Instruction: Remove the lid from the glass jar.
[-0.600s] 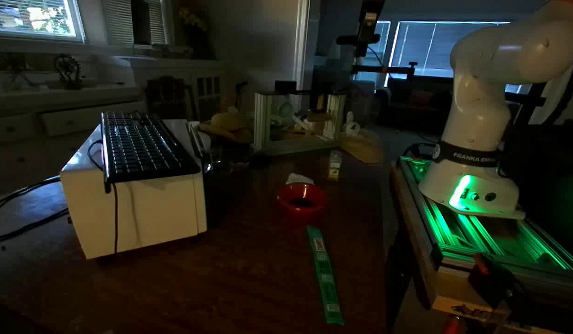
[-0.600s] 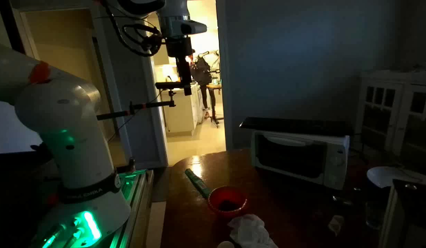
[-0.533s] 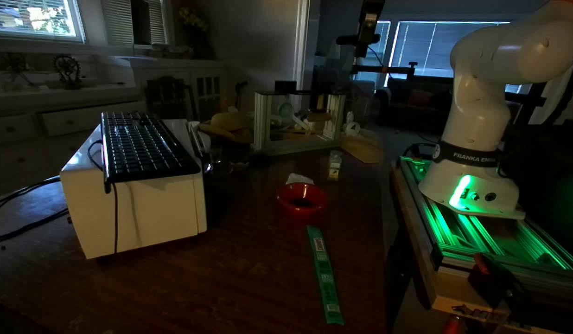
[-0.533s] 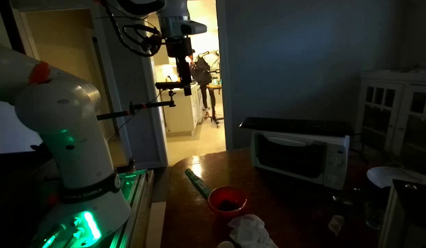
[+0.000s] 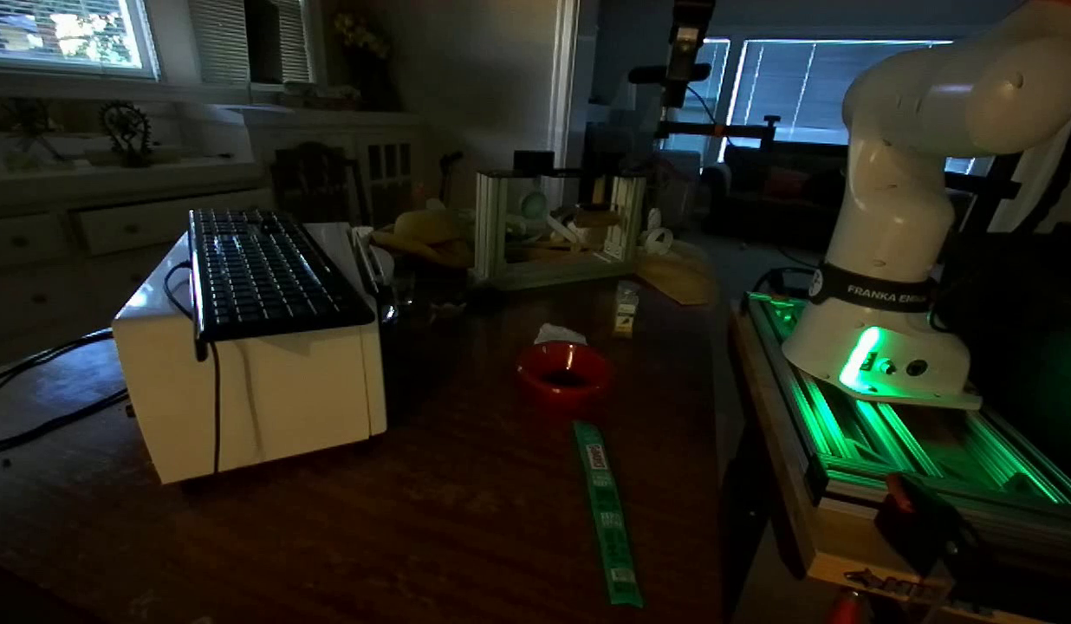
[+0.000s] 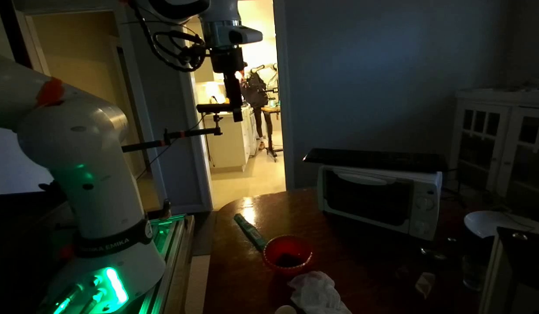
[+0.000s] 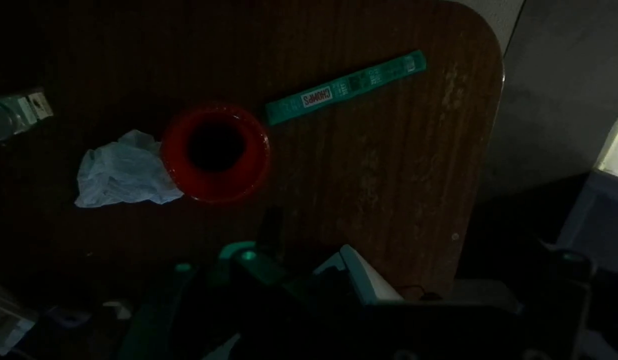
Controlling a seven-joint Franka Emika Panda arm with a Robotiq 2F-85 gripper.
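A clear glass jar (image 5: pixel 625 308) with a pale yellow label stands upright on the table in an exterior view. In the wrist view the jar (image 7: pixel 21 112) is at the left edge, with its round lid (image 7: pixel 0 121) on top. A round pale top at the bottom edge of an exterior view (image 6: pixel 285 310) looks like the same lid. My gripper (image 6: pixel 237 115) hangs high above the table, well apart from the jar. In the wrist view its dark fingers (image 7: pixel 416 245) stand wide apart with nothing visible between them, though the picture is very dark.
A red bowl (image 7: pixel 216 192) and a crumpled white plastic bag (image 7: pixel 124 172) lie near the jar. A green Chomps packet (image 7: pixel 346 86) lies beyond the bowl. A white toaster oven (image 6: pixel 380 200) with a black keyboard (image 5: pixel 271 273) on top stands on the table. A metal frame (image 5: pixel 544 277) stands behind.
My gripper has barely moved. Nothing on the table has moved.
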